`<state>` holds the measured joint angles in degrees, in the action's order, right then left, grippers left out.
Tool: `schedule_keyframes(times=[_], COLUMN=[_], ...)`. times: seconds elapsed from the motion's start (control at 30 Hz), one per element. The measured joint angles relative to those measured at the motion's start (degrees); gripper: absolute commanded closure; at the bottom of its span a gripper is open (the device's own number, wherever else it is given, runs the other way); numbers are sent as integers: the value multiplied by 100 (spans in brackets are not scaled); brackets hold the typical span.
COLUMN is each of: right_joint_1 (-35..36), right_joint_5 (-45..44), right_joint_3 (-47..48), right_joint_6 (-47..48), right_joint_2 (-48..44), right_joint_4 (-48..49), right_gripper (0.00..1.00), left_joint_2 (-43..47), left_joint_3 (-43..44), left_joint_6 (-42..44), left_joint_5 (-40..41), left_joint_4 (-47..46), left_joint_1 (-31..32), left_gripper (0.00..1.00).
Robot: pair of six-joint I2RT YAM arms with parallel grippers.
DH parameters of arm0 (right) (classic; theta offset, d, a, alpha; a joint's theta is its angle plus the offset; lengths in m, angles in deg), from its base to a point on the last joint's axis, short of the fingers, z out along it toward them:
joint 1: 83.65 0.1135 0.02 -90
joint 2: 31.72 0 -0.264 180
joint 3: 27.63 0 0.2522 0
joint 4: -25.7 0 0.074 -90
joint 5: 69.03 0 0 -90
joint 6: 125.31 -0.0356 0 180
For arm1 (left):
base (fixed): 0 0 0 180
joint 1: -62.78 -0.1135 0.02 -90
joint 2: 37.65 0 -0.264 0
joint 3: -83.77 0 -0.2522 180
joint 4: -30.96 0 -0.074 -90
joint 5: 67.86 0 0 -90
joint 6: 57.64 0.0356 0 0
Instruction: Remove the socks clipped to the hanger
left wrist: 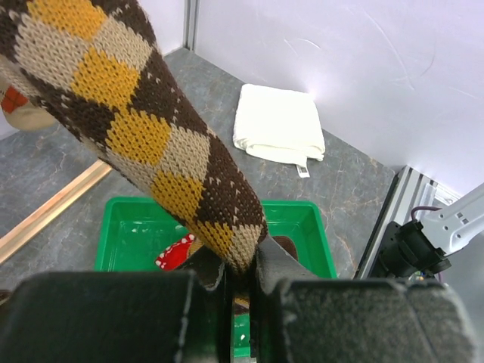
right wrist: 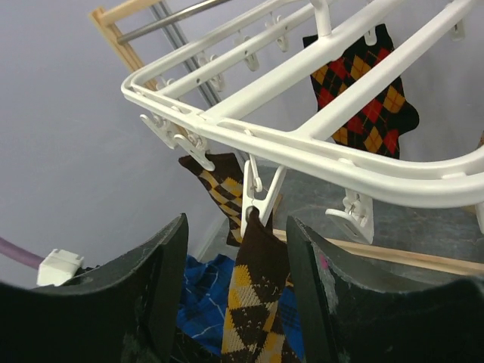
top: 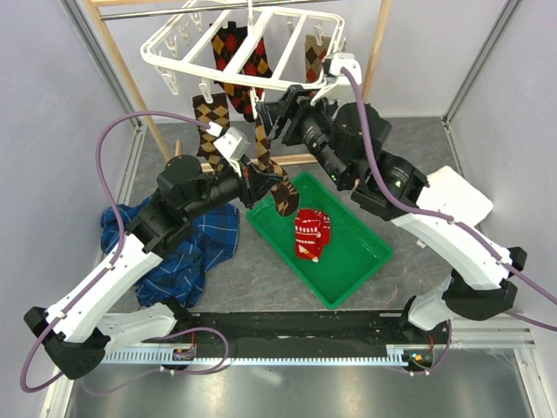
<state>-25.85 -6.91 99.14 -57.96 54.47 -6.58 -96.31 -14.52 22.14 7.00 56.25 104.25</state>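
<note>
The white hanger hangs at the top, with black-red-yellow argyle socks and brown-and-tan argyle socks clipped under it. My left gripper is shut on the lower part of one brown argyle sock, which runs up to a clip. My right gripper is open, its fingers on either side of that sock's top just below the clip. A red festive sock lies in the green tray.
A blue plaid cloth lies on the table at the left. A white folded cloth lies beyond the tray. The wooden rack stands behind the hanger. Grey walls enclose the table.
</note>
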Motion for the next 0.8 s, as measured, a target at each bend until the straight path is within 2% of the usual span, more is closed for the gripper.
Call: schedule_keyframes(times=[0.57, 0.8], right_joint_1=[125, 125], right_joint_5=[-896, -1207], right_joint_3=[1069, 1196], right_joint_6=[446, 446], right_joint_2=[1215, 1410], right_joint_4=[-310, -341], right_gripper=[40, 40], left_joint_2=[37, 92], left_joint_3=[-358, -367], left_joint_6=[201, 232], left_joint_5=[-63, -144], left_joint_4=[-306, -391], left_joint_1=[0, 0], left_gripper=[98, 98])
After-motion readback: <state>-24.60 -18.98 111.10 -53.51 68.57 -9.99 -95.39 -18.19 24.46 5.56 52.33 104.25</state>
